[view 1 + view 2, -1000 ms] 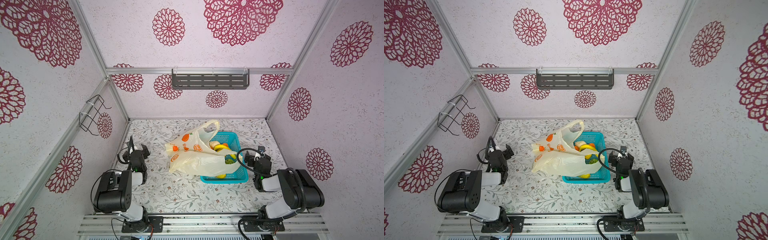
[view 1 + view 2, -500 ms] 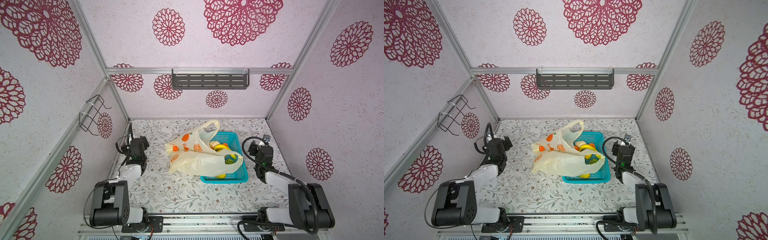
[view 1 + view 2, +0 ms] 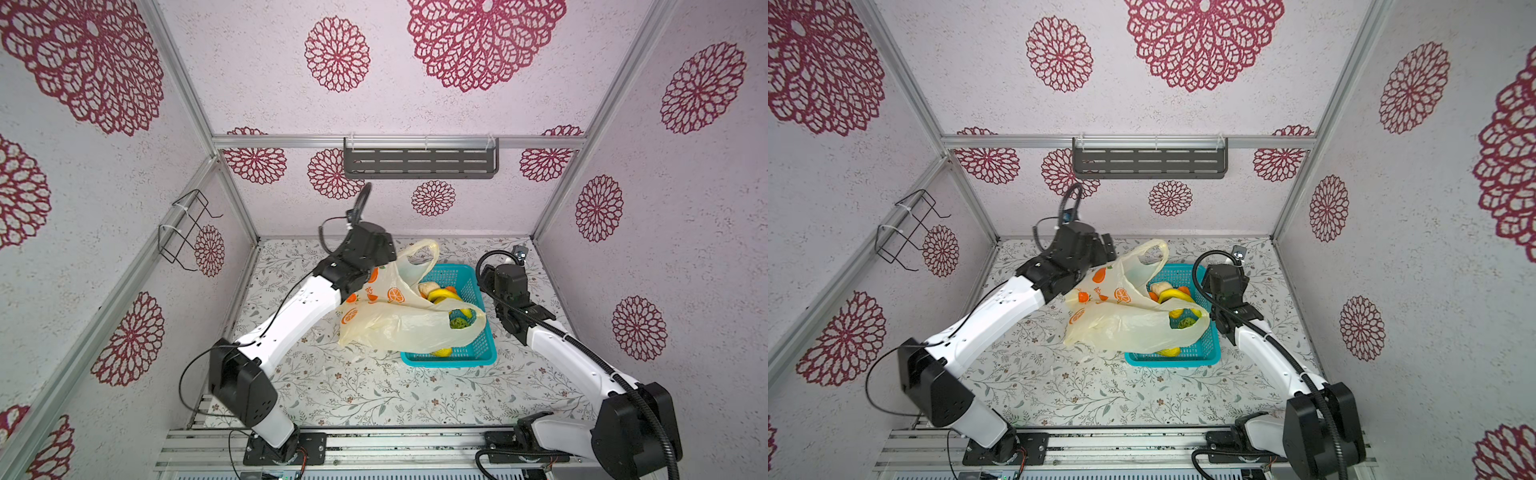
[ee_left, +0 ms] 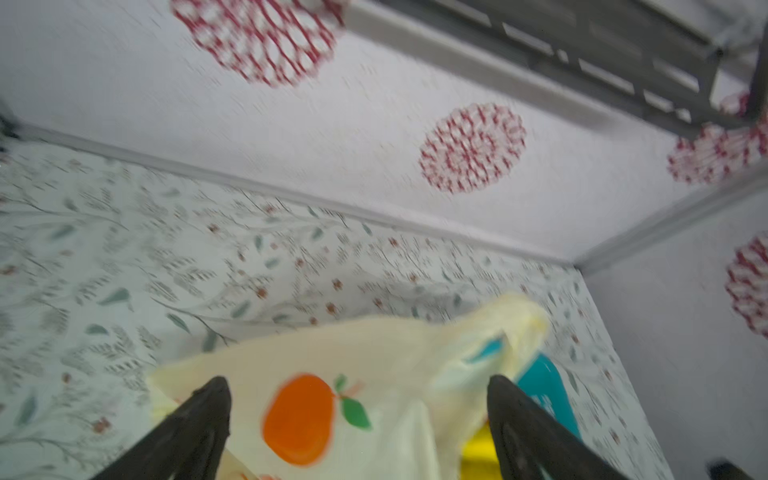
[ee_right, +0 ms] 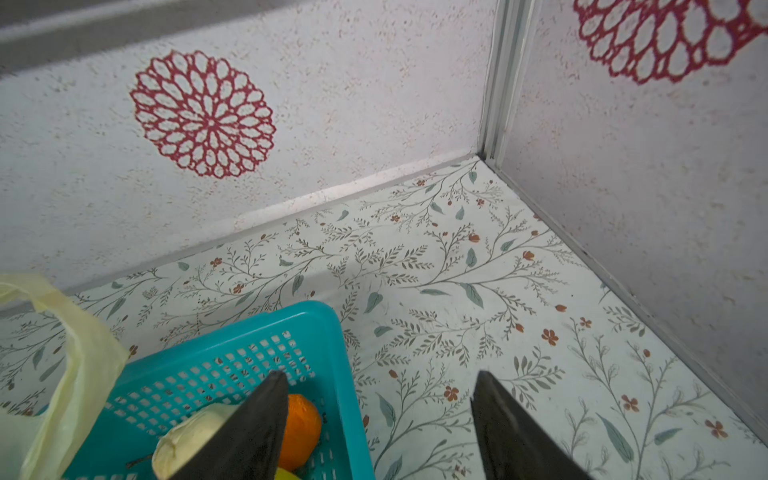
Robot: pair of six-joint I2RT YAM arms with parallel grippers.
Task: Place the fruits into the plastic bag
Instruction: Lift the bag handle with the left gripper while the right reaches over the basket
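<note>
Floral-papered table (image 3: 374,395) bears the plastic bag (image 3: 399,328); left gripper (image 4: 355,380) and right gripper (image 5: 380,374) gape, seemingly empty.

**leafy_q:** what colours is that bag?

**me:** The plastic bag (image 3: 399,328) is see-through cream-yellow, printed with orange fruits, orange slices and little green leaves. The basket (image 3: 486,353) is teal with a grid of tiny holes.

**leafy_q:** and the fruit?

**me:** The banana (image 3: 442,294) is bright yellow, and the orange (image 5: 301,428) is, well, orange. There's also a pale beige round one (image 5: 187,436) and a green-yellow one (image 3: 458,323).

**leafy_q:** that wallpaper tho

**me:** lol yeah. The walls (image 3: 478,108) are pale lilac-white with crimson lacy rosettes. The worktop (image 3: 374,395) is off-white with grey-green leafy sprigs and tiny rust-red flowers. My left gripper (image 4: 355,381) and right gripper (image 5: 380,374) are plain black.
</note>
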